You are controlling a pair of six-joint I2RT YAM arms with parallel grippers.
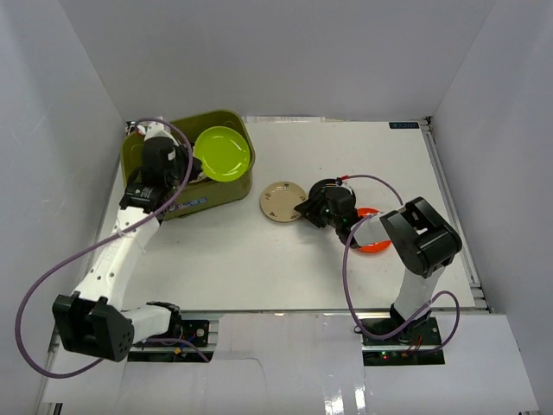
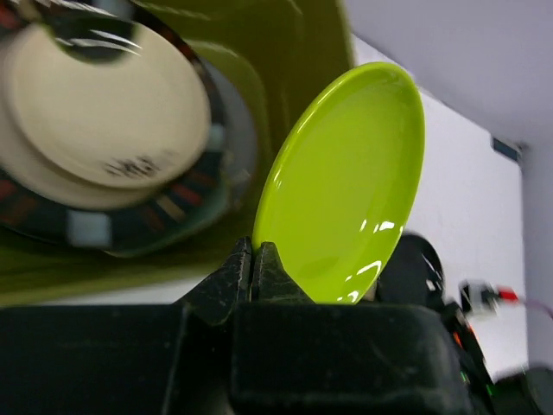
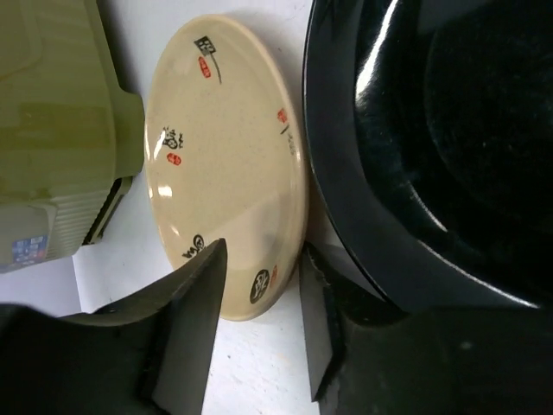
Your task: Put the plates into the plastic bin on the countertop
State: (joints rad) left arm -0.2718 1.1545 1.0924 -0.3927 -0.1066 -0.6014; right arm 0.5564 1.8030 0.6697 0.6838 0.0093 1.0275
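Obs: right gripper (image 3: 259, 324) has its fingers apart, straddling the near rim of the beige plate (image 3: 225, 164), which lies flat on the countertop (image 1: 259, 268) near centre. The black plate (image 3: 432, 147) is just beside it at 3 o'clock. The plastic bin (image 1: 225, 194) is at the table's 10 o'clock, with the lime plate (image 1: 222, 153) tilted above it. The left gripper (image 2: 252, 255) is there, fingers together at the lime rim, pinching it.

Advice: seat the beige rim deep, close squarely, lift clear of the black plate, and enter the bin once the left arm is out.
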